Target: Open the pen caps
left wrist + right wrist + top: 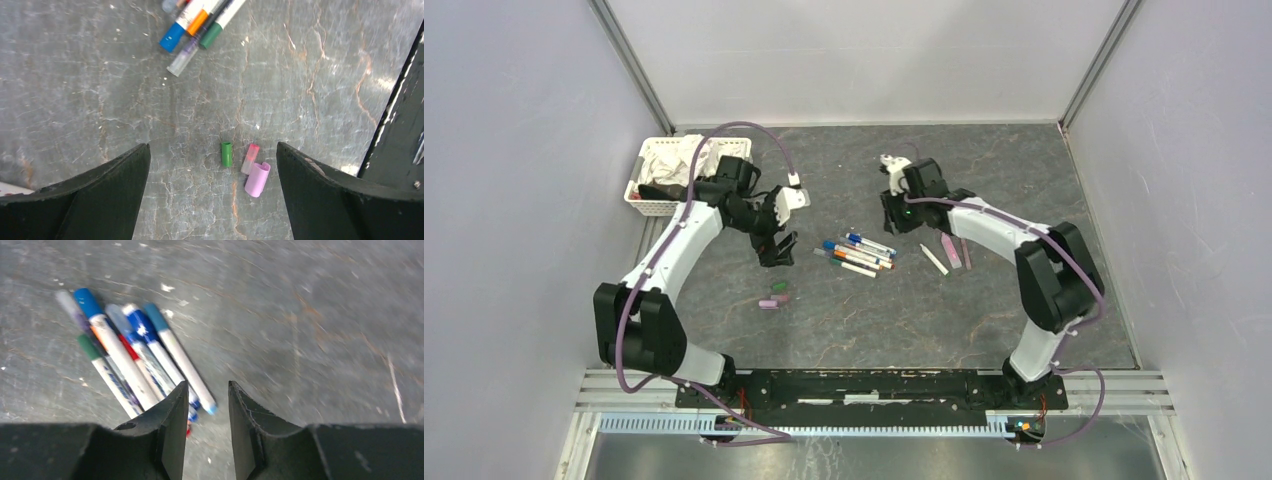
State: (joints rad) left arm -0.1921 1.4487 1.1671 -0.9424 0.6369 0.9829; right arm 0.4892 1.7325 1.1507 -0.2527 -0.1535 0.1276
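A bundle of several pens [859, 253] lies mid-table, white barrels with blue, orange and green ends; it also shows in the left wrist view [200, 20] and the right wrist view [135, 355]. A white pen [934, 259] and a pink pen [950, 250] lie apart to its right. Three loose pen caps lie on the table: green [226, 154], clear pink [250, 158] and lilac [257, 179]; from above they show at the near left [774, 295]. My left gripper [213, 145] hovers wide open and empty above them. My right gripper [208, 383] is narrowly open and empty, just beyond the bundle.
A white basket [656, 207] of cloths stands at the back left, close behind my left arm. Grey walls enclose the table on three sides. The black base rail [874, 385] runs along the near edge.
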